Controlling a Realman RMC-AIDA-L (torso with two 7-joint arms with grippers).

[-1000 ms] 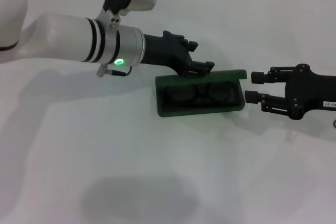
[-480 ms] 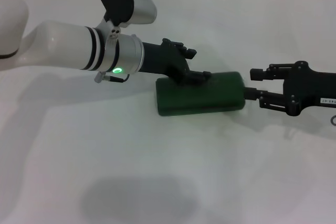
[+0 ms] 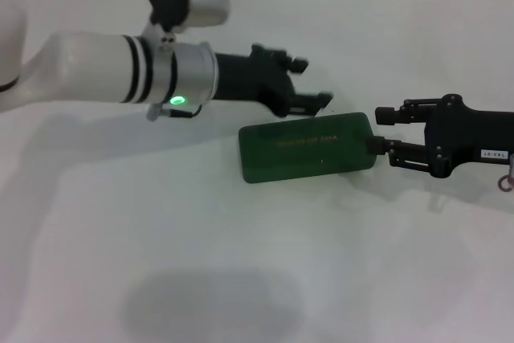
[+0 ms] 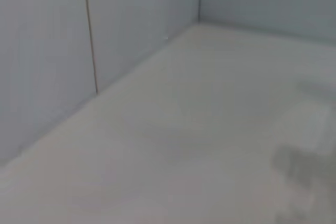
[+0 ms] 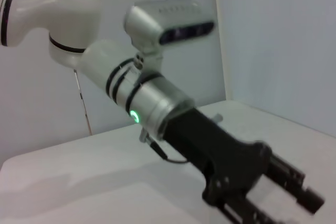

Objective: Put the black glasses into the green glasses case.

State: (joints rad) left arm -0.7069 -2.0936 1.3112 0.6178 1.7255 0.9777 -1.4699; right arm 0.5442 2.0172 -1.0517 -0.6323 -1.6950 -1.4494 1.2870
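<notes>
I see the case (image 3: 307, 147) lying shut on the table (image 3: 241, 263), dark green, gold lettering on its lid. The glasses are out of sight. My left gripper (image 3: 315, 98) sits just behind the case with its jaws parted and empty. My right gripper (image 3: 379, 130) is at the case's right end, jaws apart, its lower finger above that end.

Case between two grippers, on table.
Case (image 3: 307, 147) lies closed at table (image 3: 241, 279) centre; left gripper (image 3: 309, 86) just behind its left half; right gripper (image 3: 381, 130) at its right end.
</notes>
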